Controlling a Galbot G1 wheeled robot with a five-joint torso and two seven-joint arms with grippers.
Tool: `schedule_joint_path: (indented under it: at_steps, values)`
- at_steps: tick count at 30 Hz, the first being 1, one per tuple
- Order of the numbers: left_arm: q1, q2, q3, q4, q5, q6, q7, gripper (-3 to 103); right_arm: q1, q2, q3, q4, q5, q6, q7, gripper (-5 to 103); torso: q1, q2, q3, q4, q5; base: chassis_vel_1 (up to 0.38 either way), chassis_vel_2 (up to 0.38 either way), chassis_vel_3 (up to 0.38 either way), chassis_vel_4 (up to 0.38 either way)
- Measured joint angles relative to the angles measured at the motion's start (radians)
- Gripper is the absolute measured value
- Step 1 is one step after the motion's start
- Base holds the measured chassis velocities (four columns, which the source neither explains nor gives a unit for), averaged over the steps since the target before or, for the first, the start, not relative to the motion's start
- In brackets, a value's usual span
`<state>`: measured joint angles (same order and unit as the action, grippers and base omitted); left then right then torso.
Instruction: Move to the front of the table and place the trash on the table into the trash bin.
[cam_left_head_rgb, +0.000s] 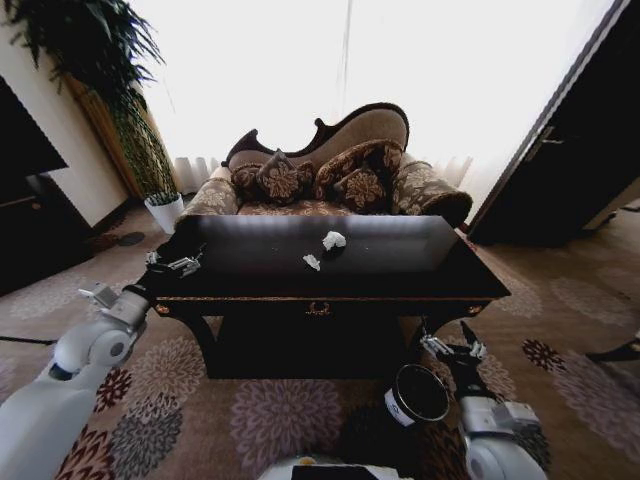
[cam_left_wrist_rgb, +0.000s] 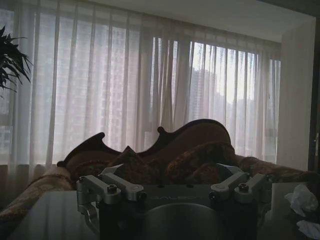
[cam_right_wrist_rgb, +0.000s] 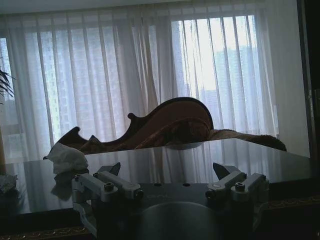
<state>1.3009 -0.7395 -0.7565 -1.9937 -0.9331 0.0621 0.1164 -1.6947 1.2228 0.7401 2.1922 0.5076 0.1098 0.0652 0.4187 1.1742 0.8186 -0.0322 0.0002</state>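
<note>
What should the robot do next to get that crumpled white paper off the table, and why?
Probably reach the right claw forward toward the bigger paper wad. That claw is open and already in front of the table beside the trash bin, while the wad lies untouched near the middle. The left claw sits higher, over the table at its left end.

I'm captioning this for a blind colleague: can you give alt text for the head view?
A dark glossy table holds two white paper wads, with a patterned sofa behind it. The left gripper hovers, open, at the table's left edge; the right gripper, open, is low in front, beside a black bin on the carpet.
</note>
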Motion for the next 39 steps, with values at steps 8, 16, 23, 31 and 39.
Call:
schedule_joint_path:
  at_steps: [8, 16, 23, 31, 39]
  values:
    - [0.000, 0.000, 0.000, 0.000, 0.000, 0.000, 0.000, 100, 0.098, -0.245, -0.017, -0.024, 0.098, -0.071, 0.019, 100, 0.000, 0.000, 0.000, -0.0003, 0.0002, 0.000, 0.000, 0.000, 0.000]
    - [0.000, 0.000, 0.000, 0.000, 0.000, 0.000, 0.000, 100, 0.342, -0.487, -0.128, -0.116, 0.332, -0.133, 0.045, 100, 0.000, 0.000, 0.000, -0.0003, -0.0001, 0.000, 0.000, 0.000, 0.000]
    - [0.000, 0.000, 0.000, 0.000, 0.000, 0.000, 0.000, 100, 0.647, -0.576, -0.357, -0.232, 0.449, -0.158, 0.048, 100, 0.000, 0.000, 0.000, -0.0001, -0.0002, 0.000, 0.000, 0.000, 0.000]
    - [0.000, 0.000, 0.000, 0.000, 0.000, 0.000, 0.000, 100, 0.994, -0.547, -0.718, -0.374, 0.456, -0.158, 0.037, 100, 0.000, 0.000, 0.000, -0.0002, -0.0004, 0.000, 0.000, 0.000, 0.000]
    - [0.000, 0.000, 0.000, 0.000, 0.000, 0.000, 0.000, 100, 1.163, -0.479, -0.936, -0.498, 0.465, -0.153, 0.051, 100, 0.000, 0.000, 0.000, -0.0001, -0.0002, 0.000, 0.000, 0.000, 0.000]
